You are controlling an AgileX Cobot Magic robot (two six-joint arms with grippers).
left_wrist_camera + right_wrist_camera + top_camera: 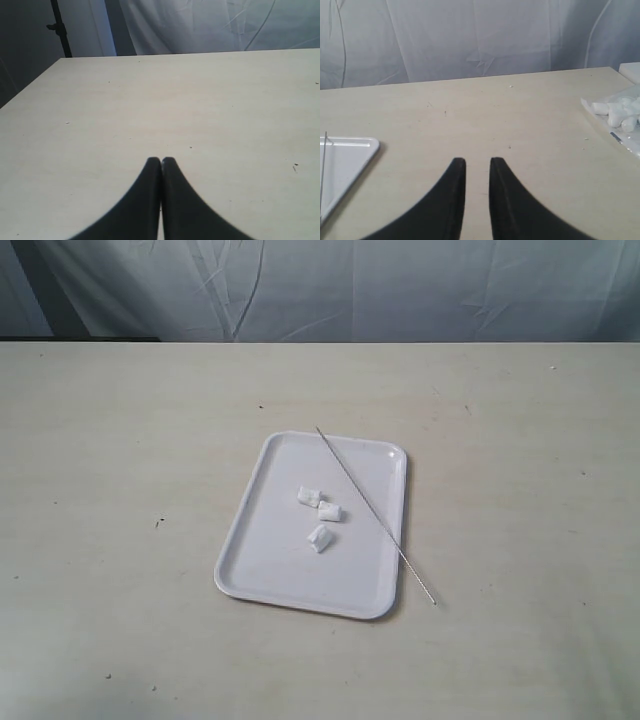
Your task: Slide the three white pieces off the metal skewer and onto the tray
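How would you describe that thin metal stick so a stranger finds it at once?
Find the white tray on the pale table. Across its right side lies the skewer, one end poking past the near corner. Unlike the three white pieces beside it, it is long, thin and silver.

White tray point(250, 560) lies flat, with rounded corners and a low rim, its long side running roughly 12 to 6. The three white pieces point(330, 512) sit loose near its middle in a close cluster, none threaded. The metal skewer point(376, 515) is bare and slants over the tray's 3 o'clock side, one end at the 12 o'clock rim, the other poking out past the 5 o'clock corner.
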